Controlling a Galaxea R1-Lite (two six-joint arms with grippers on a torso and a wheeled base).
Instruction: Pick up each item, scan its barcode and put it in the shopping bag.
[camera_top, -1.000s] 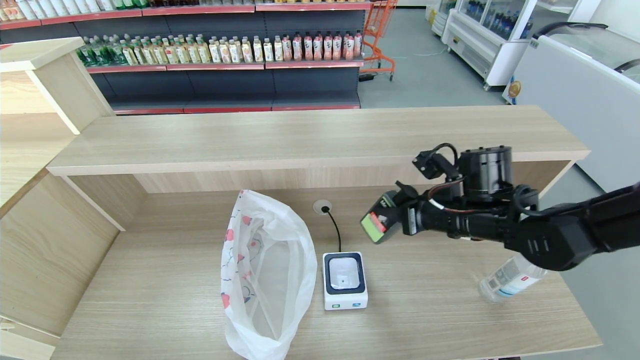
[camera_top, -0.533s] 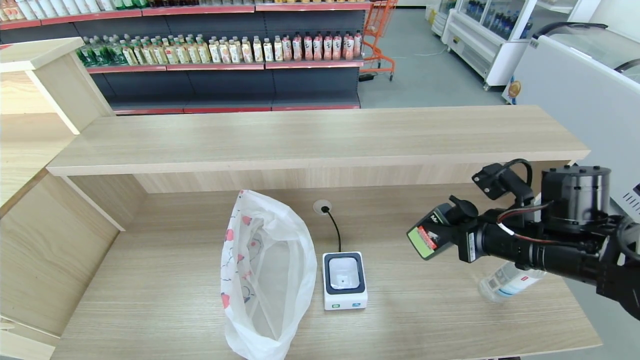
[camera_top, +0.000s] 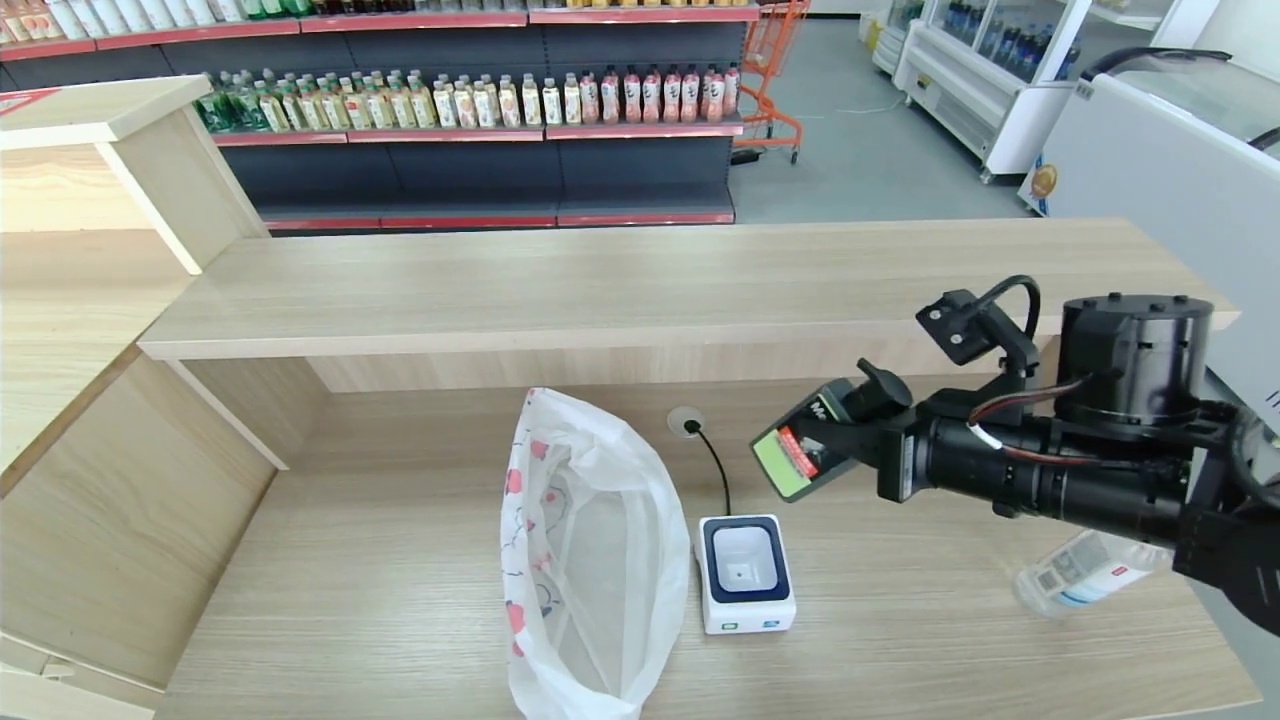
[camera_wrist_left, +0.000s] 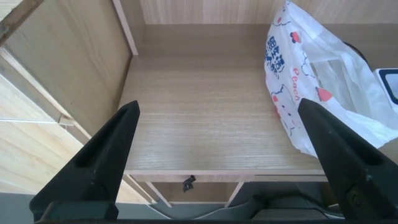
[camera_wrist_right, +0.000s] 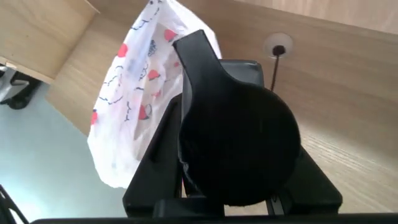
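Head view: the right end effector pinches a small dark pack with a green and red label, held in the air right of centre, above and to the right of the scanner. The white shopping bag stands open at lower centre, just beside the scanner on the table. A clear bottle lies at lower right. Left wrist view: the left end effector is spread wide above the table

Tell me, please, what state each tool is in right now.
Left tool: open, holding nothing.
Right tool: closed on the dark green-labelled item.
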